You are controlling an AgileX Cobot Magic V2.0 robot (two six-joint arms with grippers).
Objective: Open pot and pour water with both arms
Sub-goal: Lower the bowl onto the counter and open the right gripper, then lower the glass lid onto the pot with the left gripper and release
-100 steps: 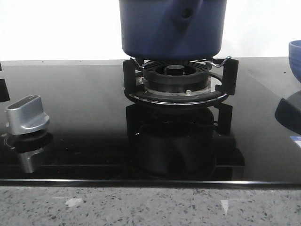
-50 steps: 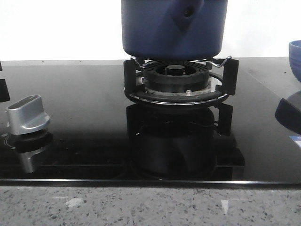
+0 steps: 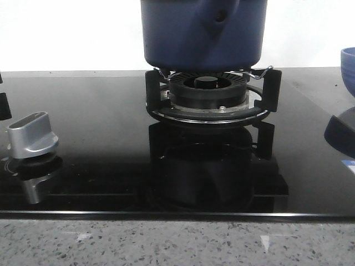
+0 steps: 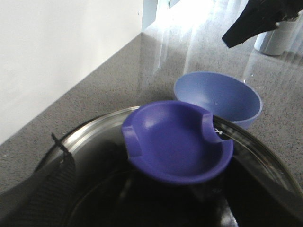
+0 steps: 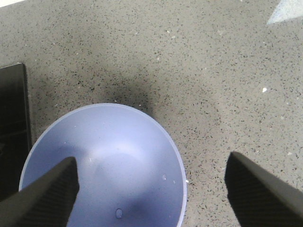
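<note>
The dark-blue pot [image 3: 203,33] stands on the burner grate [image 3: 211,100] of the black hob; its handle stub with a round hole [image 3: 220,16] faces me. In the left wrist view a glass lid with a steel rim [image 4: 94,127] and a purple-blue cupped knob [image 4: 177,142] covers the pot. My left gripper [image 4: 173,191] is open just above the lid, one ribbed finger [image 4: 47,194] beside the knob, holding nothing. My right gripper [image 5: 151,170] is open and empty, hovering over the smaller light-blue bowl [image 5: 109,165]. Neither gripper shows in the front view.
The bowl [image 3: 348,64] sits on the speckled granite counter to the right of the hob and also shows behind the lid [image 4: 218,97]. A silver control knob [image 3: 32,136] is at the hob's front left. The right arm [image 4: 258,19] hangs above the bowl. A white wall is close behind.
The pot shifted a few pixels to the right and back again on the grate. Nothing else in the front view has moved.
</note>
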